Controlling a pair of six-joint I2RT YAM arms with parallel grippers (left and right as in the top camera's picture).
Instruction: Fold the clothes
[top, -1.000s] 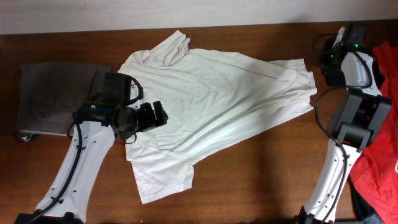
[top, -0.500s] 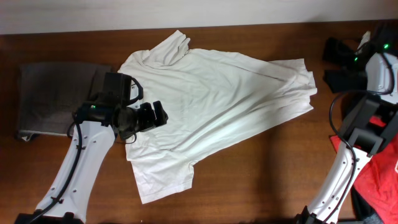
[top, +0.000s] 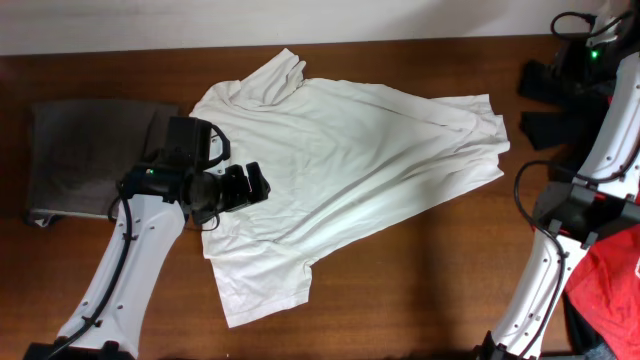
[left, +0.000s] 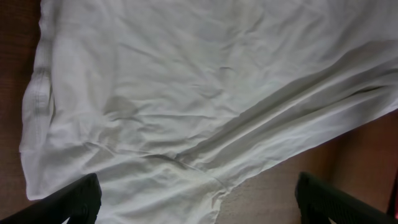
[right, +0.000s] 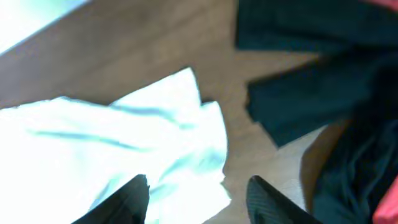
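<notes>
Overhead, the dark brown wooden counter (top: 420, 290) carries the large white short-sleeved T-shirt of thin fabric (top: 340, 170), which lies spread across its middle. It is open and wrinkled, with one sleeve toward the far edge and one toward me. I judge the folding barely begun: I see no fold laid, so every fold is left to do. The grey-brown trousers (top: 85, 150) lie by the shirt's left end. The black garments (top: 550, 100) and the red garment (top: 605, 290) sit off to the right.

My left tool (left: 199, 202) hangs over the shirt's left part with its jaws wide and nothing between them. My right tool (right: 196, 202) has its jaws apart too, empty, above the shirt's right edge and bare wood.

Against a second ago, the right arm has swung off from beside the shirt's right edge toward the far right corner, uncovering the black garments. The left arm and the shirt have not shifted.
</notes>
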